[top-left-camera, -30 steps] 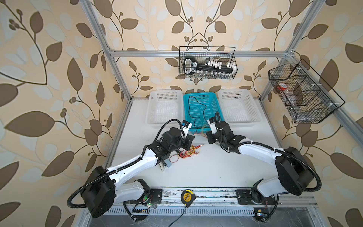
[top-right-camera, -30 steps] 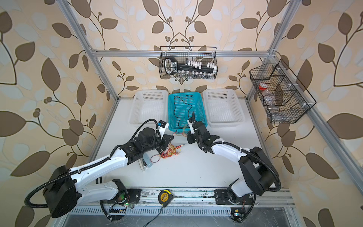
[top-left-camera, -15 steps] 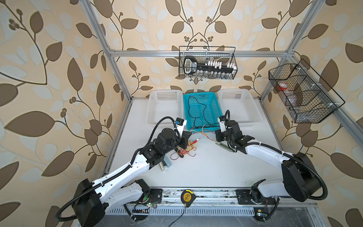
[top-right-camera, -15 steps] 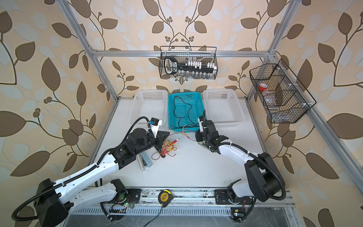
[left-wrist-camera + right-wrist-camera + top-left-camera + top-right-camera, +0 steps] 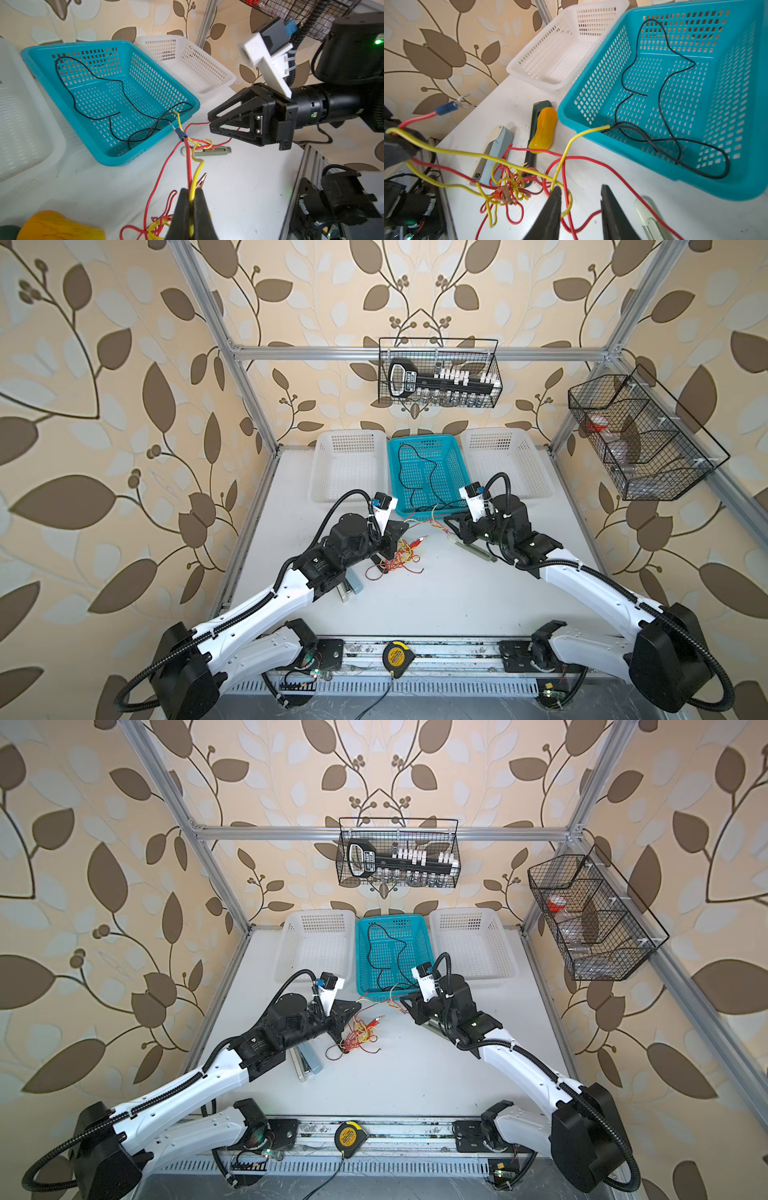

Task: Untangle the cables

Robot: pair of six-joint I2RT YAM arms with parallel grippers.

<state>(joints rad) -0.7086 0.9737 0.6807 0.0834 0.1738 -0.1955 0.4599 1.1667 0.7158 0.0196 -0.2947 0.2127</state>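
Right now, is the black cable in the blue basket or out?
In. The black cable lies in loose loops on the floor of the blue basket; the red and yellow tangle sits outside on the table.

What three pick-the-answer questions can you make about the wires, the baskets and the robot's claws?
1. Where is the thin black wire? A) in the teal plastic basket B) on the tape measure C) in a wall rack.
2. How many white plastic baskets flank it? A) one B) two C) four.
3. The left gripper is: A) wide open B) shut on red and yellow wires C) out of sight.
Answers: A, it coils inside; B, one on each side; B, both wires run between its closed fingers.
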